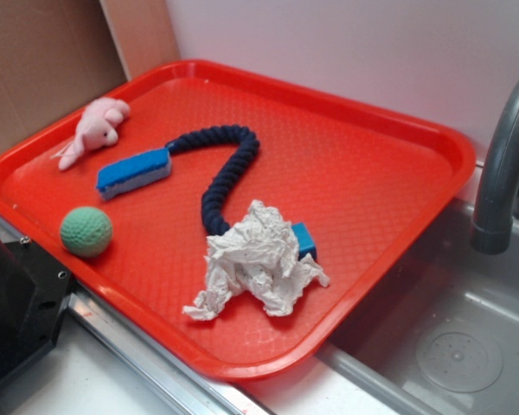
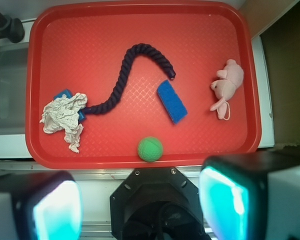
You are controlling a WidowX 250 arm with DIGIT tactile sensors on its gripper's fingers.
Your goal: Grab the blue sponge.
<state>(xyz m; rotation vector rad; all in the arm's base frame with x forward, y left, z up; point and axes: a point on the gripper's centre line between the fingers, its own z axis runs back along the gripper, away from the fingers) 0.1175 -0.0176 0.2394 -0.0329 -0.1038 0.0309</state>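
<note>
Fingers (image 2: 140, 205) spread apart, empty, hovering high off the tray's near edge | long bright-blue rectangular sponge (image 2: 171, 101) lies flat on the red plastic tray (image 2: 140, 30), between dark navy braided rope (image 2: 130, 75) and pink plush toy (image 2: 226, 87) | clear top access.

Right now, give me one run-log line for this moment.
stage: pre-grasp | claw: open, high above tray, empty | blue sponge: untouched, flat between navy rope end and pink plush | next: descend over sponge
</note>
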